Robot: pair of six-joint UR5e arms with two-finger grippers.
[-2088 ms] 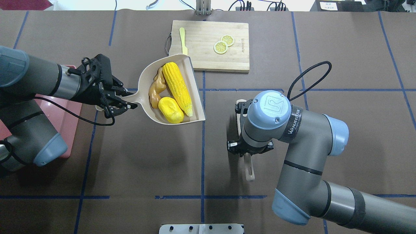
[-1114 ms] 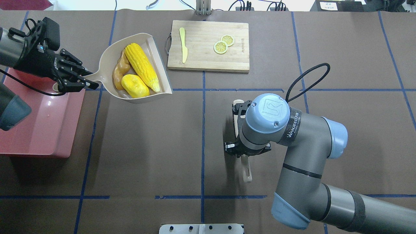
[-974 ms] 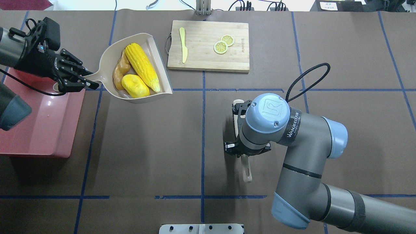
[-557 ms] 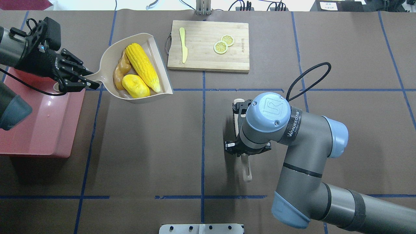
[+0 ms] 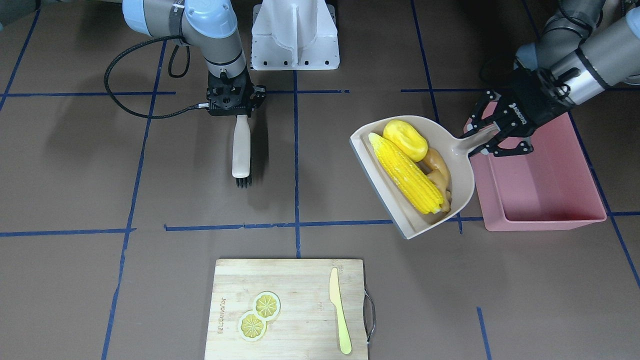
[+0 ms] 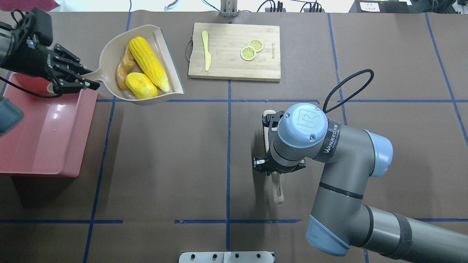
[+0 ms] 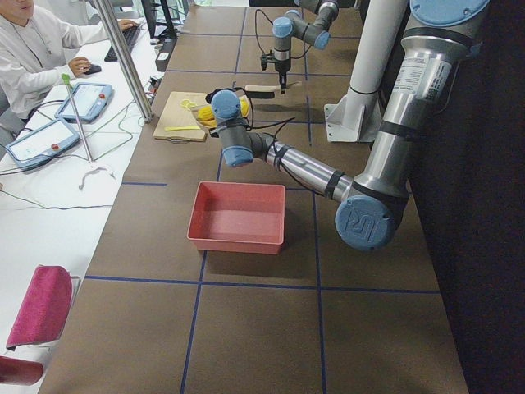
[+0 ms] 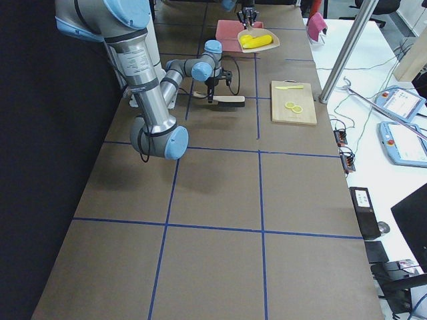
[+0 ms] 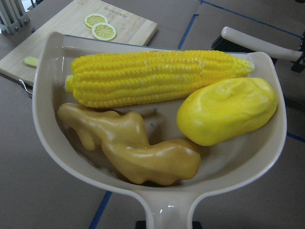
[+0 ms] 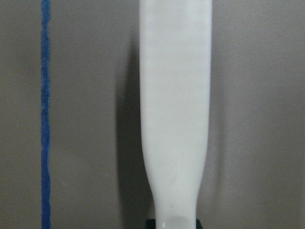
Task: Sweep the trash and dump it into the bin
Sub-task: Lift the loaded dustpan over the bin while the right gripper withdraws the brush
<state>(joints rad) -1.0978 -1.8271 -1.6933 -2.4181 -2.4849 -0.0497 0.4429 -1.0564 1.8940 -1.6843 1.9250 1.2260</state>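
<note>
Beige dustpan holds all the trash: corn, lump, ginger. Pan sits just beside pink bin, handle end over its corner. Left gripper pinches the handle. Right gripper clamps brush, well apart.

The corn, yellow lump and tan ginger lie side by side in the raised dustpan, beside the open pink bin on the desk.
</note>
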